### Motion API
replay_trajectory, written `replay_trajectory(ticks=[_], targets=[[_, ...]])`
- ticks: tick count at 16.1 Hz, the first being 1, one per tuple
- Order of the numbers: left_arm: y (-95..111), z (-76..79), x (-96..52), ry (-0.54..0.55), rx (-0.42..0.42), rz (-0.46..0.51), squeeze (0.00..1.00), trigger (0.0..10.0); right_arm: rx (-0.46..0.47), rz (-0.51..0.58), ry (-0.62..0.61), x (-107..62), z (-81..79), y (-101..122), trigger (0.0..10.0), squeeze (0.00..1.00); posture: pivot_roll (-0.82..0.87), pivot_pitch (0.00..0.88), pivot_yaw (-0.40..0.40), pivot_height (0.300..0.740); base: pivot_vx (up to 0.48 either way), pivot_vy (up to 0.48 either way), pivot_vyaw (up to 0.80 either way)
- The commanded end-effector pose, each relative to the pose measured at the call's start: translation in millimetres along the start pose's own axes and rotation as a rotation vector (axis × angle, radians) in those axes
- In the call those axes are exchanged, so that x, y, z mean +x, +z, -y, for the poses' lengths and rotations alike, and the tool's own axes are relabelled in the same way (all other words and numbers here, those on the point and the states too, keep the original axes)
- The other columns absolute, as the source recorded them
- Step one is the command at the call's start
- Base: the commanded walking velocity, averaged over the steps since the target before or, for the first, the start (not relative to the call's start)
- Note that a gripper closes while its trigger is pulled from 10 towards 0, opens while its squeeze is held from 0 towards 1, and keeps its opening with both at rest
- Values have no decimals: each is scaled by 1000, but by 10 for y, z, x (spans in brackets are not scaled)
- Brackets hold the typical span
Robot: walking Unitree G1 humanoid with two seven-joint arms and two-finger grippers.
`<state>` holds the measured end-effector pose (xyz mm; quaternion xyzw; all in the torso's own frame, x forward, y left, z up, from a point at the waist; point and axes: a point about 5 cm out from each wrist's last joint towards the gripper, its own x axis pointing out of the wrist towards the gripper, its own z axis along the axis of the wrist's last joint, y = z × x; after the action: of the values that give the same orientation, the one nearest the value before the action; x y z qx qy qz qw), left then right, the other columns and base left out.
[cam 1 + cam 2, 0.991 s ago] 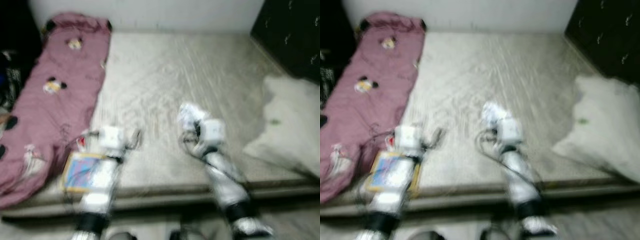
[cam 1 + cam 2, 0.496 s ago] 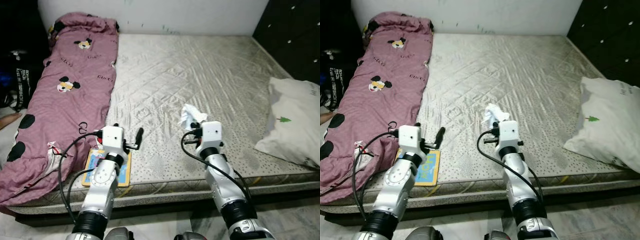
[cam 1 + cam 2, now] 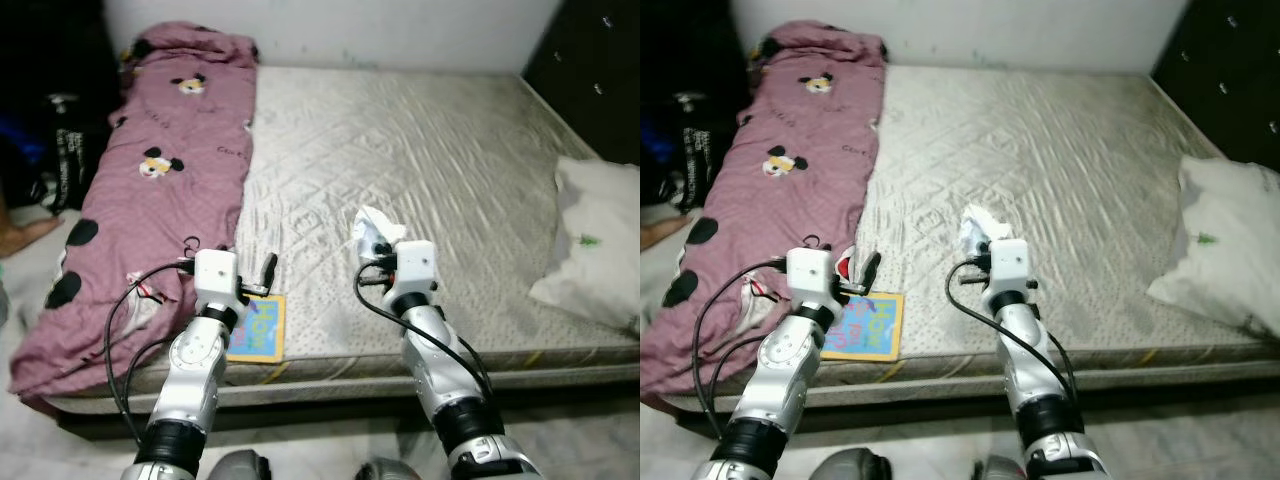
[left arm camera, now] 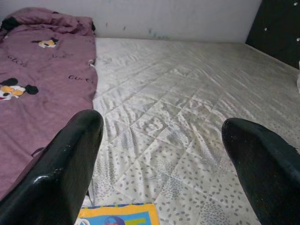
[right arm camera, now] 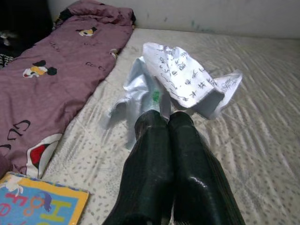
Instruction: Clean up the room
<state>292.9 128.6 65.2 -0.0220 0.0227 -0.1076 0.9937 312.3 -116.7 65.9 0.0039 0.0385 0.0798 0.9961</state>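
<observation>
A crumpled white printed paper (image 5: 187, 86) is pinched in my right gripper (image 5: 166, 123), which is shut on it and holds it just above the grey quilted mattress (image 3: 420, 140) near the front edge. My left gripper (image 4: 161, 122) is open with nothing between its widely spread fingers. It hovers over the mattress beside the pink cartoon-mouse blanket (image 3: 150, 170). A colourful children's book (image 3: 258, 328) lies flat at the mattress's front edge, just below and to the right of the left gripper (image 3: 245, 272).
A white pillow (image 3: 595, 250) lies on the right side of the mattress. A black headboard (image 3: 600, 70) stands at the back right. Dark bags (image 3: 60, 150) sit on the floor at the left, with what looks like a person's foot (image 3: 25, 235) beside them.
The whole view has shifted and sharpened as the camera moved. The book now shows to the right of my left forearm. Both grippers keep the same pose and the right still holds the paper.
</observation>
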Motion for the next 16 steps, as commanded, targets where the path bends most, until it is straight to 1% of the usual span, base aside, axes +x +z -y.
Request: replay_trajectory(ticks=[1,7,16], targets=[[-8,74,14,-20,-6,-7,0,10000,-7,-16,-30,-20,104,-29,10000,0,23,49,-34,740,0,480,0],[-14,63,23,-7,-2,-12,0,10000,-21,7,11,-19,59,-1,10000,0,22,49,-35,740,0,480,0],[-25,31,36,24,7,-25,0,10000,-19,18,17,-7,53,14,10000,0,24,47,-33,740,0,480,0]])
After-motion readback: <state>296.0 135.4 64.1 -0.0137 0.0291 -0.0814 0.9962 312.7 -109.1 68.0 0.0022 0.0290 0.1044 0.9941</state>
